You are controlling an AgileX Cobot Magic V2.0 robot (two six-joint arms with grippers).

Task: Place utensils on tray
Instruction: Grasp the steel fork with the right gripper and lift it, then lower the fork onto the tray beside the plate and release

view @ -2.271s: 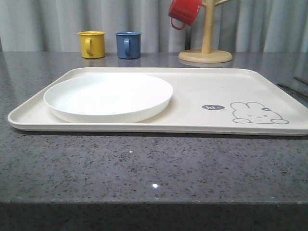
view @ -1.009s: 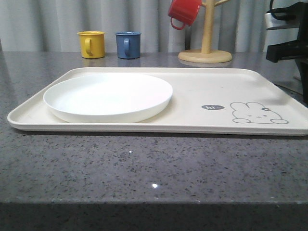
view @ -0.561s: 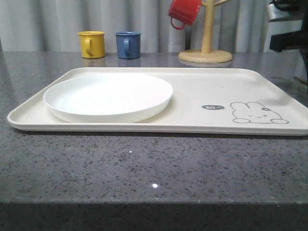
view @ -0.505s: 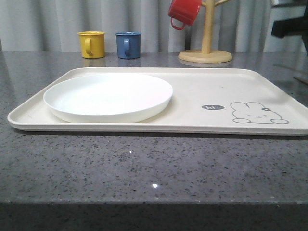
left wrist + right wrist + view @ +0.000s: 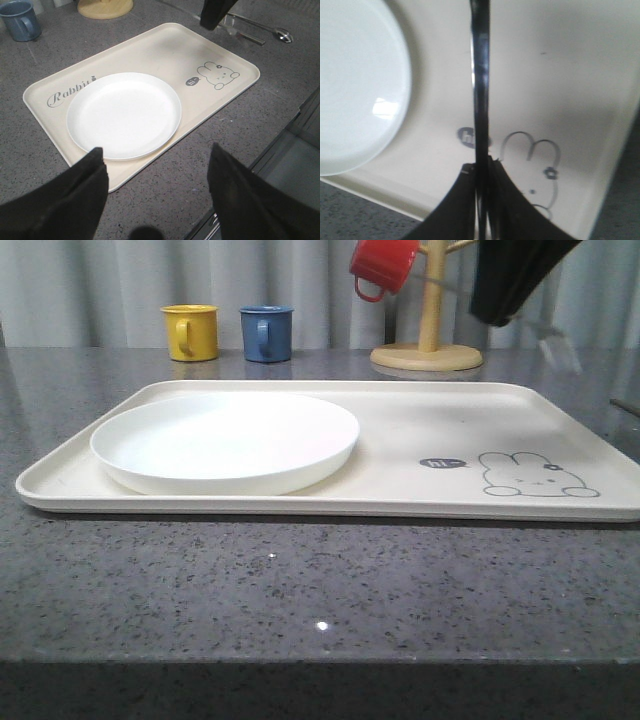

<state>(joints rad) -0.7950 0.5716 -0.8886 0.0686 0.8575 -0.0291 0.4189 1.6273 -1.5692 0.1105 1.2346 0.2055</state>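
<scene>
The cream tray [image 5: 420, 410] lies across the grey table, its rabbit drawing [image 5: 535, 475] at the near right. My right gripper [image 5: 497, 312] hangs above the tray's far right part, shut on a slim shiny metal utensil [image 5: 481, 90] whose blurred end [image 5: 558, 348] sticks out below it; its kind is unclear. In the right wrist view that gripper [image 5: 481, 170] is over the rabbit drawing [image 5: 532, 160]. A long-handled spoon [image 5: 284, 36] lies on the table beyond the tray [image 5: 150, 50]. My left gripper [image 5: 156, 150] is open and empty, high over the table by the tray's long edge.
A round white plate [image 5: 225, 435] takes up the tray's left half. Behind the tray stand a yellow mug [image 5: 190, 332], a blue mug [image 5: 267, 333] and a wooden mug tree [image 5: 428, 340] holding a red mug [image 5: 383, 265]. The tray's right half around the rabbit is bare.
My right arm came in from the right edge, rose, then swung left over the tray's far right corner with the utensil. Tray and plate have not moved.
</scene>
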